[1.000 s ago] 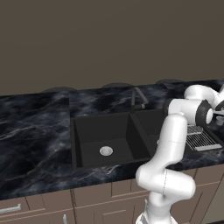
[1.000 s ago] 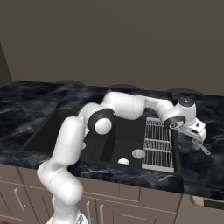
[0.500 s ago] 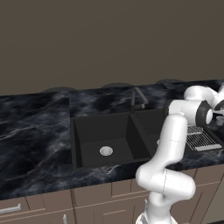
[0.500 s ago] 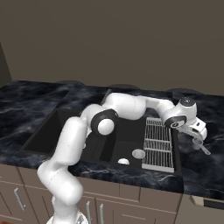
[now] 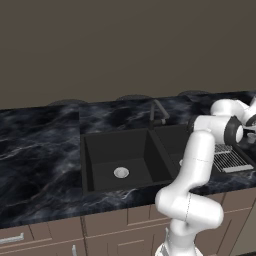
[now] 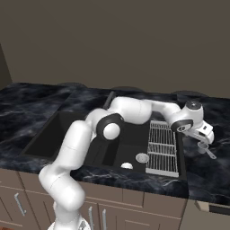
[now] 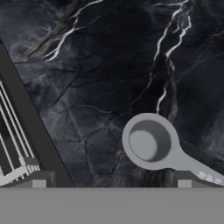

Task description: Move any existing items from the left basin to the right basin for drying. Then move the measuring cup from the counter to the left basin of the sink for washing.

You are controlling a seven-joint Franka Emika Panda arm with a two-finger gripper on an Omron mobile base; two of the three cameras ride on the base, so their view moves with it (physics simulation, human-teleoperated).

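I am hovering my open gripper over the measuring cup, its handle pointing toward the frame's lower right.

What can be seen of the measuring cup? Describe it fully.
The measuring cup is a small, pale grey, metallic-looking round cup with a flat handle running off one side, faint markings near the handle's end. It sits upright and looks empty, its mouth facing up. It rests on the counter, black marble with white veining, to the right of the wire rack and apart from it. The gripper hovers just above it, jaws open, not touching it in the hand view.
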